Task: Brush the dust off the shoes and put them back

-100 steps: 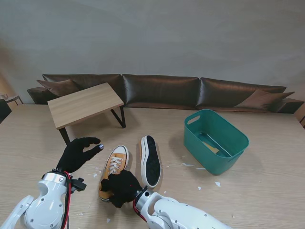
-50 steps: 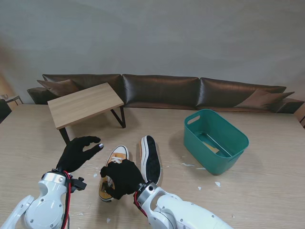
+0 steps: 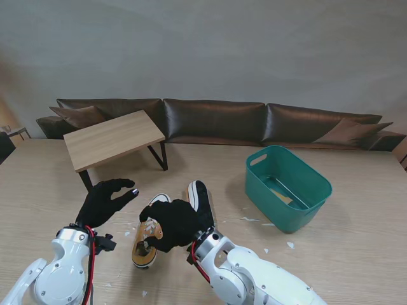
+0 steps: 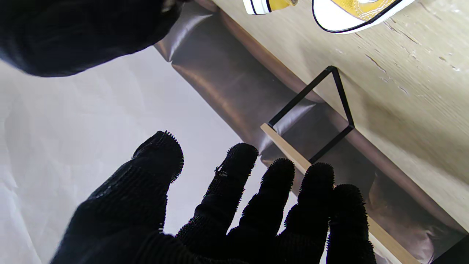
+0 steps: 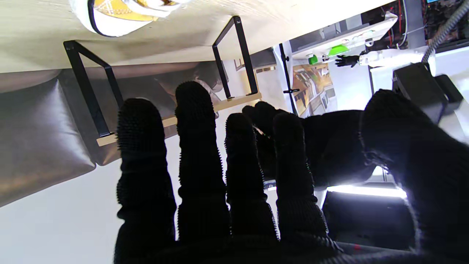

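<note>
A yellow sneaker (image 3: 144, 248) stands upright on the table, laces up; its white toe cap also shows in the left wrist view (image 4: 351, 14) and the right wrist view (image 5: 117, 16). Its pair (image 3: 202, 198) lies on its side just to the right, black sole showing. My right hand (image 3: 170, 223), in a black bristly glove, hovers over the yellow sneaker's front half with fingers (image 5: 194, 146) spread, holding nothing. My left hand (image 3: 105, 202) floats to the left of the sneaker, fingers (image 4: 234, 183) apart and empty. No brush is visible.
A small wooden side table (image 3: 111, 140) with black legs stands at the far left. A green plastic basket (image 3: 316, 181) sits at the right with something flat inside. A dark leather sofa (image 3: 254, 121) runs along the back. White scraps (image 3: 290, 244) dot the table.
My right hand has risen with barely any sideways movement. The left hand has barely shifted. Both shoes stay in place.
</note>
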`<state>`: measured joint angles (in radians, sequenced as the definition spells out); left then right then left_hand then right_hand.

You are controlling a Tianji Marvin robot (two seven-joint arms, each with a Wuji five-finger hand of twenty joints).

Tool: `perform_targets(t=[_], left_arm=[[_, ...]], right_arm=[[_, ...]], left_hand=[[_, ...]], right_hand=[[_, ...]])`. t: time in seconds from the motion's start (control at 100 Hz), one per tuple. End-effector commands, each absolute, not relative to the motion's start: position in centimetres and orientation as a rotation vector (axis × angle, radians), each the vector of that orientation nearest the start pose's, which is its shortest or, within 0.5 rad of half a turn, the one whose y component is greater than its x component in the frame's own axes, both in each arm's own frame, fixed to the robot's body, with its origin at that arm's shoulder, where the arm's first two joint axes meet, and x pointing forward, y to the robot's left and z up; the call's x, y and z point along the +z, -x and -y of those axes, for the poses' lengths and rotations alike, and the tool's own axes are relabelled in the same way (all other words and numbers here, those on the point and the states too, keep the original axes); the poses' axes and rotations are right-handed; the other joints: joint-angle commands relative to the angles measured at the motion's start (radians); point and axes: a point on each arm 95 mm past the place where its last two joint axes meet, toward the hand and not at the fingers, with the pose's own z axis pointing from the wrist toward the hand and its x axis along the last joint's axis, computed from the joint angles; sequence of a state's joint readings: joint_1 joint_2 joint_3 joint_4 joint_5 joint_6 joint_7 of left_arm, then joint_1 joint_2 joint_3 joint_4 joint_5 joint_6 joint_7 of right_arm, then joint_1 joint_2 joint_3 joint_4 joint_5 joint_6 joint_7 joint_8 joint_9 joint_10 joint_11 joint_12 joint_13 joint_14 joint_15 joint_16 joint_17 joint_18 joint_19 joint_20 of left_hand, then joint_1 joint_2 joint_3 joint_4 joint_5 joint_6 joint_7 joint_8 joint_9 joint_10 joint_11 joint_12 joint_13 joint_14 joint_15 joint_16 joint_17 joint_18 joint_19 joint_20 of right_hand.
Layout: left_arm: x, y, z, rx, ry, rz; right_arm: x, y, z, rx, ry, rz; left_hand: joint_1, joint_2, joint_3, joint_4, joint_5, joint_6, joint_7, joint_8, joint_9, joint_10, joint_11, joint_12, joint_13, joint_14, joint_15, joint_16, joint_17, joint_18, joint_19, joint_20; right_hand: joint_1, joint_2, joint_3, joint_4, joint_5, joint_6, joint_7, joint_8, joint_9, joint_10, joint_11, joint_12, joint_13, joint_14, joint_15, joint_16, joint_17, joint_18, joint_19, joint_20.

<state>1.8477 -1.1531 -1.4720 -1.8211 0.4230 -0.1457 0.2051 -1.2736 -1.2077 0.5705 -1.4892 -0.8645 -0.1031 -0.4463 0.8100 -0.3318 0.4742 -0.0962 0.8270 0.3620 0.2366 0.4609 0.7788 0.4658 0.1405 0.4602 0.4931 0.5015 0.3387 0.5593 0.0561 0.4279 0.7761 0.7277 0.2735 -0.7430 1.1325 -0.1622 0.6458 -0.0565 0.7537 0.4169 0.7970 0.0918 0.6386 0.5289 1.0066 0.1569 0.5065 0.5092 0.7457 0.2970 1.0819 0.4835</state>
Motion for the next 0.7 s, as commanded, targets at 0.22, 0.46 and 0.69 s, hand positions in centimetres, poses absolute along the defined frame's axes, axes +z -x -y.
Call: perform_targets(t=[0.22,0.46,0.69], left_arm=[[-28.8,-34.4,-4.4,-1.995,1.608,-0.829],[-28.6,-34.5,-3.5,-2.001,1.603,-0.892],[-28.5,-34.9,-2.0,-1.997,1.565,-1.037]], right_arm=[[-29.2,-34.0,-18.0,2.237,-0.892,-1.483],[-28.0,-34.3,-14.0,2.197,-1.047,-1.369],[-28.1,-35.1,-10.9,2.144,-1.174,-1.278]], left_hand=[[0.002,0.052,-0.009,0.026,0.01,-0.001,-0.007,0.006,0.003,0.004,0.001,0.007,-0.047,0.02,-0.013,0.003,-0.028,-0.021,0.016,-0.01],[0.004,0.048,-0.007,0.026,0.015,-0.006,-0.004,0.008,0.002,-0.001,0.0,0.004,-0.049,0.014,-0.021,0.0,-0.033,-0.023,-0.001,-0.016],[0.014,0.019,0.009,0.025,0.023,-0.042,0.005,0.013,-0.002,-0.027,-0.004,-0.004,-0.058,-0.008,-0.042,-0.013,-0.038,-0.03,-0.041,-0.034]], right_hand=[[-0.032,0.062,-0.058,0.041,-0.028,-0.036,-0.028,0.022,-0.035,-0.028,-0.012,-0.019,-0.044,0.013,-0.022,-0.018,-0.279,0.031,-0.04,0.011],[-0.029,0.096,-0.092,0.053,-0.014,-0.028,-0.055,0.029,-0.03,-0.016,-0.033,-0.023,-0.062,0.025,-0.038,-0.022,-0.304,0.039,-0.065,0.026],[-0.022,0.107,-0.099,0.059,0.003,-0.014,-0.074,0.035,-0.02,-0.006,-0.041,-0.02,-0.063,0.029,-0.039,-0.02,-0.311,0.045,-0.074,0.038]])
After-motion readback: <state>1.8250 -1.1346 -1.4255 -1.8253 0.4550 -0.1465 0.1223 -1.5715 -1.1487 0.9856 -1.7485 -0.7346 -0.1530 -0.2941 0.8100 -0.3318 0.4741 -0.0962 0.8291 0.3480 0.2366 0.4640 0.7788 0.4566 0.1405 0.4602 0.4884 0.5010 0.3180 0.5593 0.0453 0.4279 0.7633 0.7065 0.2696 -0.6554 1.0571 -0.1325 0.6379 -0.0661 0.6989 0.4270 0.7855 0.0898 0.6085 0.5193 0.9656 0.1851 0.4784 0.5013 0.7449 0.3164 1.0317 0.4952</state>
